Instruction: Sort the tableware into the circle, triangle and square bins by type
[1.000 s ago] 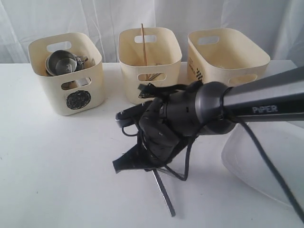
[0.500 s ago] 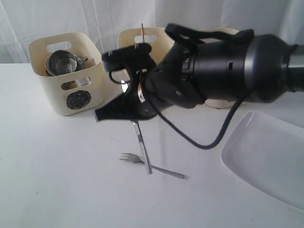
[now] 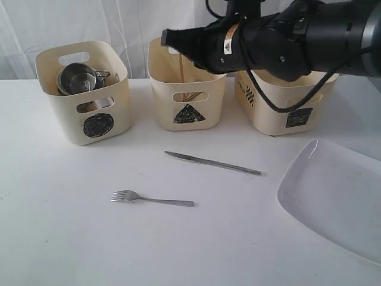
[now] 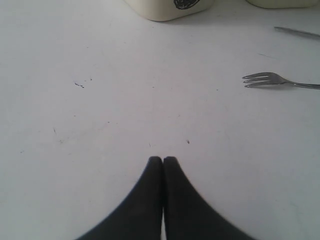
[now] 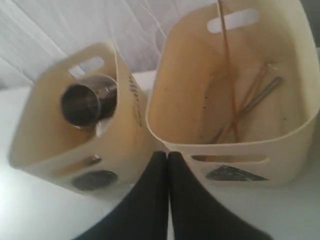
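A steel knife and a steel fork lie flat on the white table in front of the bins. The circle bin holds a steel mug. In the triangle bin a wooden chopstick leans upright beside a steel utensil. The square bin stands to the right of it, and the white plate is near right. My right gripper hangs shut and empty high above the circle and triangle bins. My left gripper is shut over bare table, with the fork off to one side.
White curtains hang behind the three bins. The right arm's black body stretches across above the triangle and square bins. The table's front left is bare white surface.
My right arm has risen from the table to above the bins and its jaws have closed. The knife that hung at its jaws now lies flat on the table. The fork has shifted left.
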